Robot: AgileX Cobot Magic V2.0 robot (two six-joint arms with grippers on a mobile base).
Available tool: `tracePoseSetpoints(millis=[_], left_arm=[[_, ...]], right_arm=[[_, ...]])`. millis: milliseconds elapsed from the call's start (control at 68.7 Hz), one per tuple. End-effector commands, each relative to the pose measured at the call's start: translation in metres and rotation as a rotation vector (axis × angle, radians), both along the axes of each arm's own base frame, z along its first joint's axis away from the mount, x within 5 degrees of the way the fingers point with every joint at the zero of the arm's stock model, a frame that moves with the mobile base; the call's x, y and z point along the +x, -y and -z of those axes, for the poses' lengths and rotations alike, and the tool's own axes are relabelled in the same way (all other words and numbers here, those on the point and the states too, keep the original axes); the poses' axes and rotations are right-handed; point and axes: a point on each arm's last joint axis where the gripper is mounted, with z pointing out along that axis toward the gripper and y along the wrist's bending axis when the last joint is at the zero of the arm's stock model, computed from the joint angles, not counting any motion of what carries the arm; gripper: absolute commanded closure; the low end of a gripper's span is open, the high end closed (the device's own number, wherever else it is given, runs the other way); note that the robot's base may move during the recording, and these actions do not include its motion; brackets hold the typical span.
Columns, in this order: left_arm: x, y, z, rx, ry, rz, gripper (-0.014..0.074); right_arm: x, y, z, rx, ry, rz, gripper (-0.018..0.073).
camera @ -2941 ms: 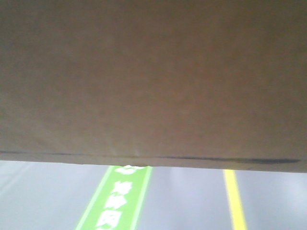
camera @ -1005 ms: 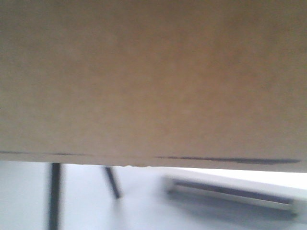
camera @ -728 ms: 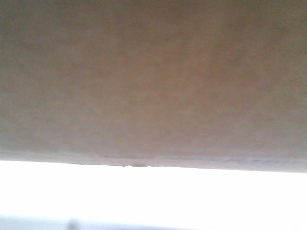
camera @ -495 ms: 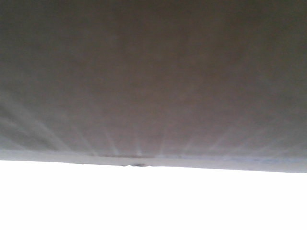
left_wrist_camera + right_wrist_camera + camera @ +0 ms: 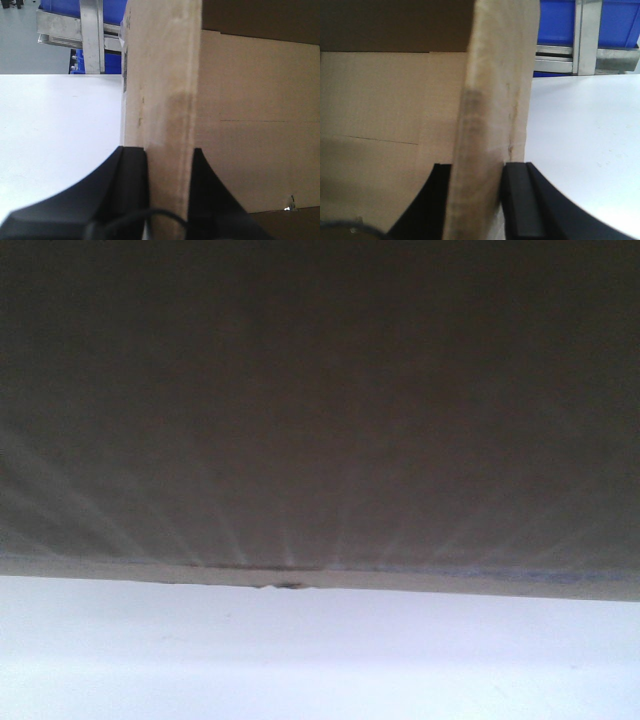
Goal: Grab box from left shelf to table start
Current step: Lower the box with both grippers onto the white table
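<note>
Front view filled by large tan corrugated cardboard box (image 5: pixel 320 410), its lower edge over plain white bench (image 5: pixel 320 660); contact with bench cannot be told. Black left claw (image 5: pixel 167 152) clamped on box's upright side wall — one finger inside, one outside. Black right claw (image 5: pixel 477 167) clamped likewise on opposite wall. Beyond bench — steel rack shelf (image 5: pixel 92 30) with blue plastic bins (image 5: pixel 560 20), box apart from it.

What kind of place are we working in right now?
Probably a warehouse or stockroom: a steel rack with blue bins stands beyond the white table, and a large corrugated cardboard box fills the views.
</note>
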Motion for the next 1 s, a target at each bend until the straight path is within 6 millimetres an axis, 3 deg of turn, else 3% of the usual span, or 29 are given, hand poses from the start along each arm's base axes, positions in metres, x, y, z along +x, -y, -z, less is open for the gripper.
tracePoseSetpoints(millis=[0,990], left_arm=[[-0.0046,0.001,-0.0265,-0.133,0.181,0.024,0.069],[-0.0046,0.001,-0.0265,-0.133,0.181,0.024,0.069]], right_arm=[[0.0019,0.0061,-0.0225,-0.029,0.184,0.069,0.0501],[0.0019,0.0061,-0.0225,-0.029,0.184,0.069,0.0501]])
